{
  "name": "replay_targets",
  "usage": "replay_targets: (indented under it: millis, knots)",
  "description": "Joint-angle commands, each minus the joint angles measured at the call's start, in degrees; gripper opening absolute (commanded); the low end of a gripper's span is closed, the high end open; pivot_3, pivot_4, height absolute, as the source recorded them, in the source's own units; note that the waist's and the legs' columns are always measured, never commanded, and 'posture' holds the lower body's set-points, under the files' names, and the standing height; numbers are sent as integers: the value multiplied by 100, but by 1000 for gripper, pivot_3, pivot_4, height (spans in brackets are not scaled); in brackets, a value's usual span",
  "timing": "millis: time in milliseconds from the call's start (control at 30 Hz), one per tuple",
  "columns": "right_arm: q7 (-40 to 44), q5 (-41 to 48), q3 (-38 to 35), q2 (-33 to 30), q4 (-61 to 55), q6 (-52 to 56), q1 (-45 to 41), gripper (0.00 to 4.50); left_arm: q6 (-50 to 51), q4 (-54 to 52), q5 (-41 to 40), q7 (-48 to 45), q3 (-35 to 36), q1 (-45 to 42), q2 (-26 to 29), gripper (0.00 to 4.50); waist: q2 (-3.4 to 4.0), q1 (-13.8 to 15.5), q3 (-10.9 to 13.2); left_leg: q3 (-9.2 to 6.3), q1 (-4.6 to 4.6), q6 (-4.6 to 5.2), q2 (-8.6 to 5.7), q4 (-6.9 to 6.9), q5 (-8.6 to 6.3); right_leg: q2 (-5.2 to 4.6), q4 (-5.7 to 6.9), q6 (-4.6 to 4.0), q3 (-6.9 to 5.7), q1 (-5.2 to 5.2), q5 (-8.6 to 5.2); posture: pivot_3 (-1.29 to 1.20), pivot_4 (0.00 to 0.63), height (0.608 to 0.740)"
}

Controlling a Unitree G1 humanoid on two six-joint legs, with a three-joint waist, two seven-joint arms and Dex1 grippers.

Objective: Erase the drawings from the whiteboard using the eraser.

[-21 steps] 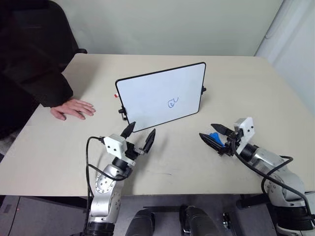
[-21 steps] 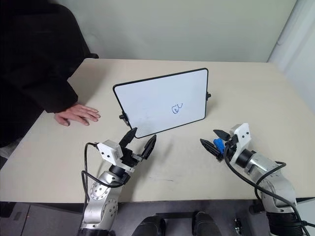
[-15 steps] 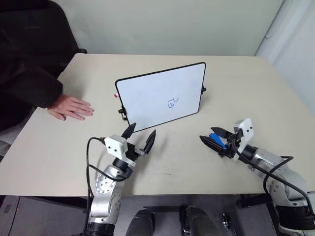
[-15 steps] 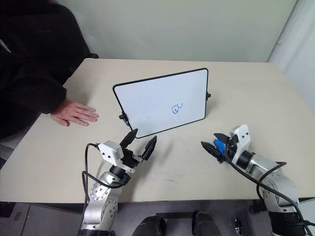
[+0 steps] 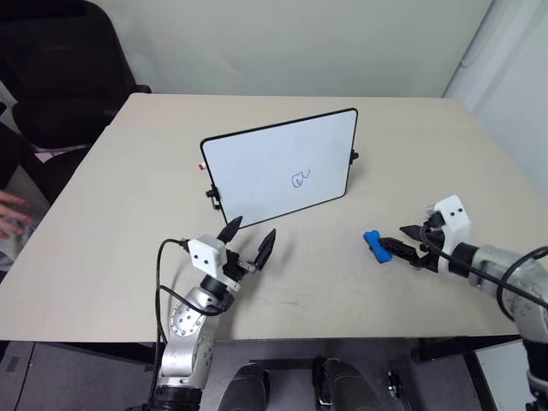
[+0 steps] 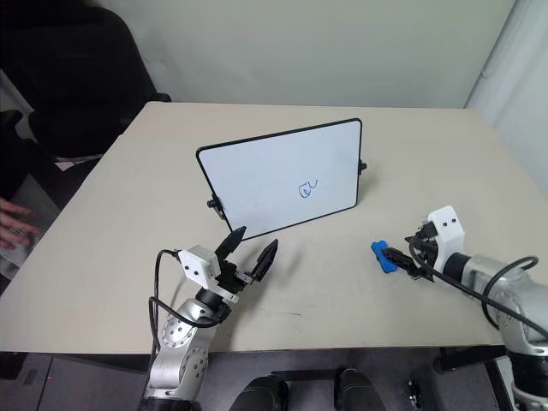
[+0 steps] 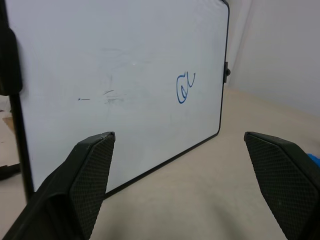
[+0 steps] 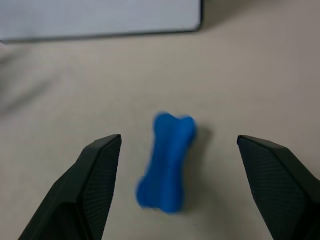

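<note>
Not yet grasped, the eraser [image 5: 373,243] lies bare on the table [image 5: 128,257], where before it sat between the right gripper's open fingers; that right gripper [image 5: 409,245] has drawn back away from the whiteboard, and its fingers stand wide apart with nothing between them, the tips just short of the eraser. From the right wrist the eraser [image 8: 167,162] shows as a small blue bone-shaped block lying flat between and beyond the two spread black fingers [image 8: 92,170], touching neither. Taking the whiteboard [image 5: 274,158] as the landmark: the eraser rests on the table in front of its right lower corner, apart from its frame. The whiteboard stands propped and tilted back near the table's middle, its black frame intact, and the drawings [image 5: 300,177], a small blue looping scribble, sit on its white face toward the lower right, unerased. Faint grey smudges show on the board in the left wrist view, left of the scribble [image 7: 184,87]. The left gripper [image 5: 249,241] hovers just in front of the whiteboard's lower left corner, its fingers spread open and empty. At the far left edge, well apart from the whiteboard, a person's hand [image 5: 10,214] has pulled off the table, where earlier it lay flat on it.
</note>
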Motion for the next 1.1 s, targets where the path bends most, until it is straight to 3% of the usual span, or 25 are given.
replay_targets:
  millis: [33,600,700,967,1000,1100]
  knots:
    - [15,209,72,-137,1,629,-294,3921,-64,-66,-12,-31,-41,-30,-49,4500,0,-1,0,1,0,0,0,0,0,3,0,1,0,0,0,0,150,740]
    - [-175,-579,1482,-6,807,1310,-1418,3921,-85,-99,-84,-46,21,93,-53,4500,0,7,0,2,0,8,1,2,-4,8,1,7,8,-6,-2,0,150,740]
    - [-97,-686,1659,-68,809,1305,-1461,3358,-73,-87,-85,-41,-1,82,-73,4500,0,7,0,3,0,11,1,2,-7,7,0,8,10,-6,-2,0,150,740]
    - [105,-719,1676,-60,752,1280,-1488,593,-73,-71,-78,-45,-62,113,-146,4500,0,4,0,5,1,12,1,2,-7,8,1,8,13,-6,-2,0,150,740]
    - [134,-705,1671,-55,732,1283,-1482,391,-73,-68,-78,-47,-66,116,-151,4500,0,4,0,5,2,12,1,3,-7,8,2,8,14,-6,-2,0,150,740]
    - [225,-717,1709,-82,659,1250,-1442,391,-72,-52,-83,-57,-76,120,-161,4500,0,3,0,5,3,12,1,3,-7,9,3,8,15,-6,-2,0,150,740]
